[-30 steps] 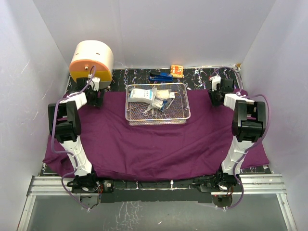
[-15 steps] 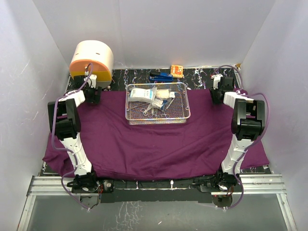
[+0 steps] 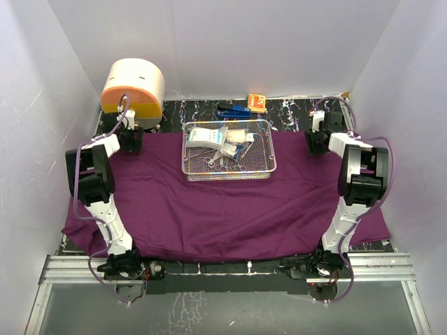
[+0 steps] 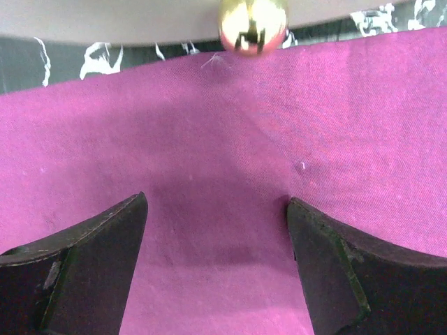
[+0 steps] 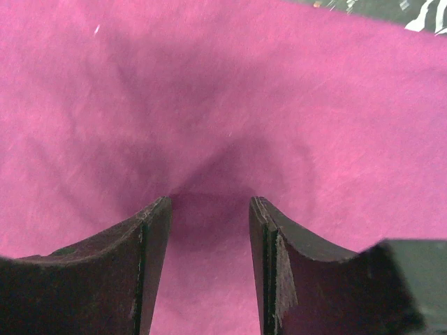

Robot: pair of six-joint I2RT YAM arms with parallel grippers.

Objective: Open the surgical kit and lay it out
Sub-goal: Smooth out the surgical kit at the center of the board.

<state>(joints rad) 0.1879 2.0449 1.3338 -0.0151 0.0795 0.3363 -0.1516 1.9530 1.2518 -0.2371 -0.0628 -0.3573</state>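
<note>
The purple cloth wrap [image 3: 230,202] lies spread flat over the table. On its far middle stands the silver wire-mesh tray [image 3: 229,174], holding white packets [image 3: 206,136] and small steel instruments [image 3: 220,160]. My left gripper [image 3: 129,139] hovers over the cloth's back left part, just in front of the drum. Its jaws are wide open above bare cloth [image 4: 223,125], as the left gripper [image 4: 216,199] shows in its wrist view. My right gripper [image 3: 316,142] is at the back right of the cloth. In the wrist view the right gripper [image 5: 209,200] has its jaws apart over puckered cloth [image 5: 209,84].
A cream-and-orange round drum [image 3: 133,85] stands at the back left; its brass knob [image 4: 251,24] shows just beyond the cloth edge. A small orange item [image 3: 256,102] and a blue item [image 3: 234,110] lie behind the tray. White walls close in on three sides.
The right gripper's jaws have widened, leaving the cloth creased beneath them. The left gripper has shifted slightly left toward the drum, still wide open. Tray and cloth have stayed in place.
</note>
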